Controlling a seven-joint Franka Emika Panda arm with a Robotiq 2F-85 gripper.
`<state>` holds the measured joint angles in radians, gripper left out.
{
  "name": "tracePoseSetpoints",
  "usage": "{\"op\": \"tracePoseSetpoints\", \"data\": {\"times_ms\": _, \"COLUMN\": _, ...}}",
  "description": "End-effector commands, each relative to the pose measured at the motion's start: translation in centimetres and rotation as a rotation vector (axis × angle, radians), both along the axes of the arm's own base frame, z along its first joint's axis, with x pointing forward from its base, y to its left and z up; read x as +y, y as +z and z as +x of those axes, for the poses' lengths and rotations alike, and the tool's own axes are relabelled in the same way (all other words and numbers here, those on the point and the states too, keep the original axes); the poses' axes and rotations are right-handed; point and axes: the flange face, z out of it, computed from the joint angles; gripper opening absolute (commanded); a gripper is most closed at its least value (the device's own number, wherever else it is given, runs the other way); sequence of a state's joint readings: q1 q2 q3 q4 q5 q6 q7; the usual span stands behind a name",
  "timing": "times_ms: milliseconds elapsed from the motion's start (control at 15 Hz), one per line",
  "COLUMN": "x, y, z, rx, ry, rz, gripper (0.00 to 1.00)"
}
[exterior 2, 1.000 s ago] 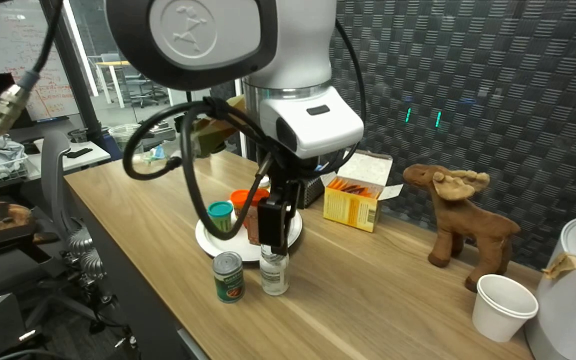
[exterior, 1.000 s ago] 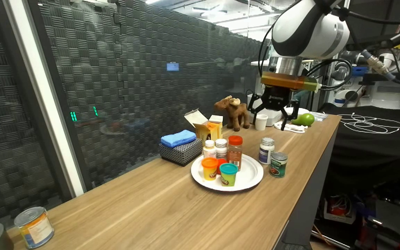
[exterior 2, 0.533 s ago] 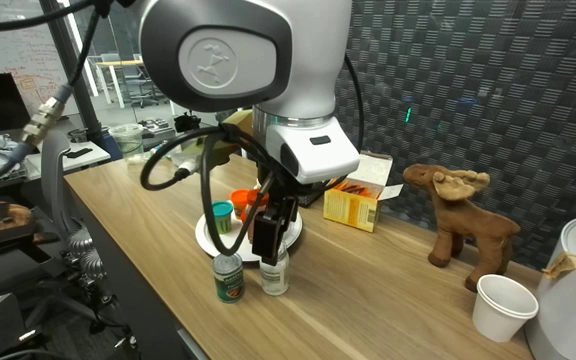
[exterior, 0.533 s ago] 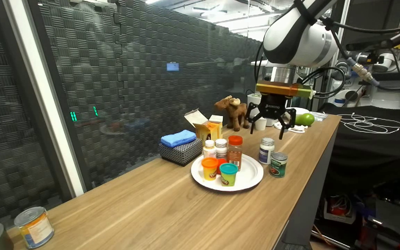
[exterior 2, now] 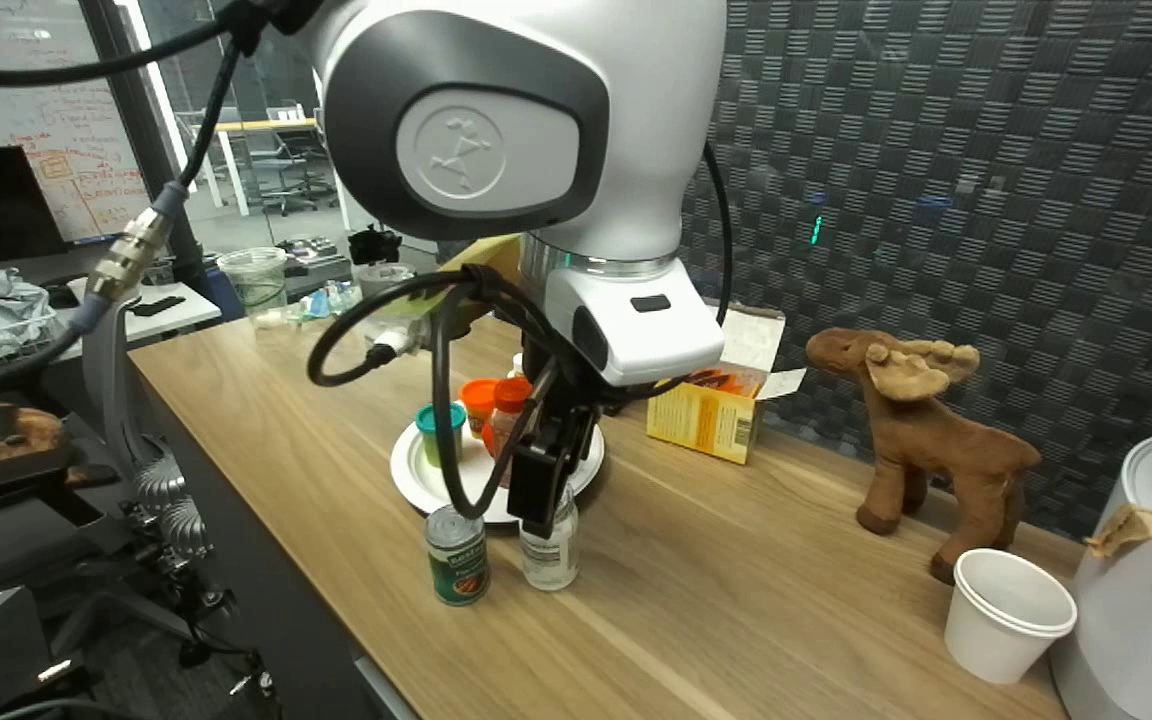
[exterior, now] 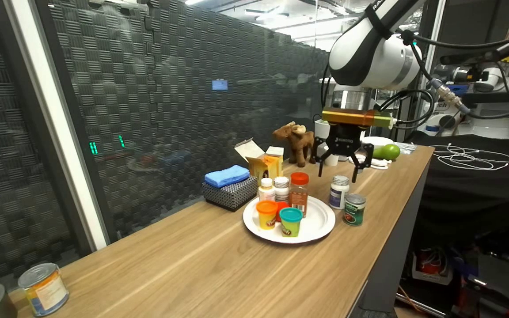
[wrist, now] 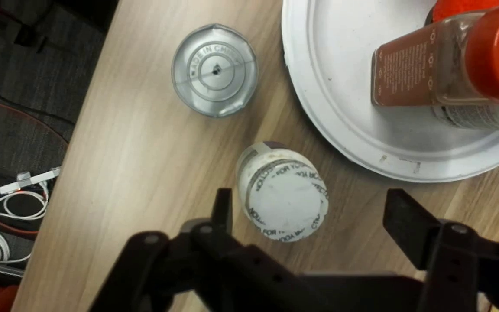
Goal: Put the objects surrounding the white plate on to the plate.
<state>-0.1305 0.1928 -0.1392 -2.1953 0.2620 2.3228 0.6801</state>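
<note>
The gripper (exterior: 337, 177) hangs wide-jawed above the white bottle (wrist: 286, 203). Farther from it sit the green can (wrist: 215, 71) and white plate (wrist: 334, 97).

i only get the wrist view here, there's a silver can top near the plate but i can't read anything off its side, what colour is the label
Observer: Green; both exterior views show the can standing upright with a green label.
Operator: ok and is there anything on the white plate outside my picture, i just see the red-capped bottle and bits of things around it
Observer: Yes, a teal-lidded tub stands on it, near an orange-lidded tub.
</note>
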Motion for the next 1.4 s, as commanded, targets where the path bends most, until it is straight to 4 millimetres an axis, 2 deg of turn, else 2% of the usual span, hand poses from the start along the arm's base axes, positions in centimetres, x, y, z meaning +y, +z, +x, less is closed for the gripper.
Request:
{"op": "tracePoseSetpoints", "data": {"times_ms": 0, "x": 0.1, "y": 0.8, "z": 0.3, "rx": -0.003, "ry": 0.003, "rz": 0.032, "gripper": 0.58}}
{"op": "tracePoseSetpoints", "data": {"times_ms": 333, "x": -0.2, "y": 1.1, "z": -0.6, "rx": -0.014, "ry": -0.024, "rz": 0.024, "gripper": 0.20}}
{"op": "tracePoseSetpoints", "data": {"times_ms": 533, "x": -0.4, "y": 1.9, "z": -1.2, "rx": -0.054, "ry": -0.039, "rz": 0.002, "gripper": 0.20}}
{"op": "tracePoseSetpoints", "data": {"times_ms": 733, "x": 0.1, "y": 4.0, "z": -1.7, "rx": -0.128, "ry": -0.050, "rz": -0.045, "gripper": 0.20}}
{"op": "tracePoseSetpoints", "data": {"times_ms": 933, "x": 1.9, "y": 5.1, "z": -2.1, "rx": -0.158, "ry": -0.002, "rz": -0.080, "gripper": 0.20}}
{"op": "tracePoseSetpoints", "data": {"times_ms": 1333, "x": 6.3, "y": 4.7, "z": -1.7, "rx": -0.116, "ry": 0.112, "rz": -0.066, "gripper": 0.20}}
